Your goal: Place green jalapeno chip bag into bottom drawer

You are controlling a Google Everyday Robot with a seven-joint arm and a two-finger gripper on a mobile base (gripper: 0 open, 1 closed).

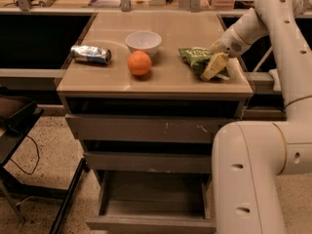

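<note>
The green jalapeno chip bag lies flat on the right side of the cabinet top. My gripper reaches in from the right and is down at the bag's right end. It is closing, with one pale finger on the bag's near side and the other on its far side. The bag rests on the top, not lifted. The bottom drawer is pulled out at the foot of the cabinet, and nothing shows inside it.
A white bowl, an orange and a crushed silver can sit on the cabinet top. The top drawer and middle drawer are nearly shut. My arm's large link stands in front of the cabinet's right side. A dark chair frame is at the left.
</note>
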